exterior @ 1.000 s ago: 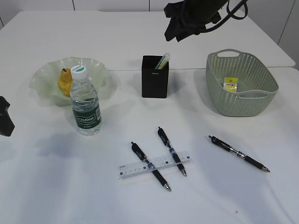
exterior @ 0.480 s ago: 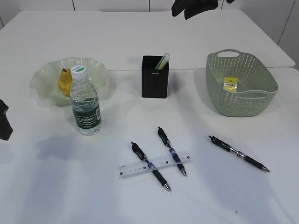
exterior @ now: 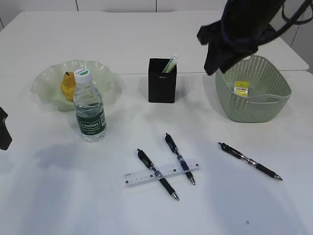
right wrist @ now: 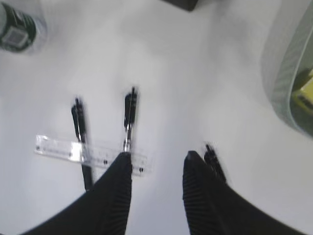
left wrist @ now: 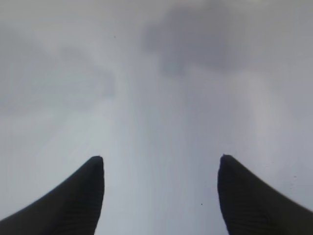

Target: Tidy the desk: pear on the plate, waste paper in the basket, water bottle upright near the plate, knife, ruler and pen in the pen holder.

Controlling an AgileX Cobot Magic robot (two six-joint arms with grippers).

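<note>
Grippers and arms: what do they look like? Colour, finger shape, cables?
Both are black. The left gripper has two tapered fingers with finely ribbed surfaces. The right gripper has the same curved, ribbed fingers. In the exterior view the right arm is a bulky black body with black cables looping off it. No markings visible.

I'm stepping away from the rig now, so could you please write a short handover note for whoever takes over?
Left hand: open, empty, over bare table.
Right hand: open, empty, above the pens.
Done: pear on the plate; water bottle upright beside it; a yellow item in the basket; something green-white in the pen holder.
Left: three pens and the ruler, crossing two of them, go in the holder.
</note>
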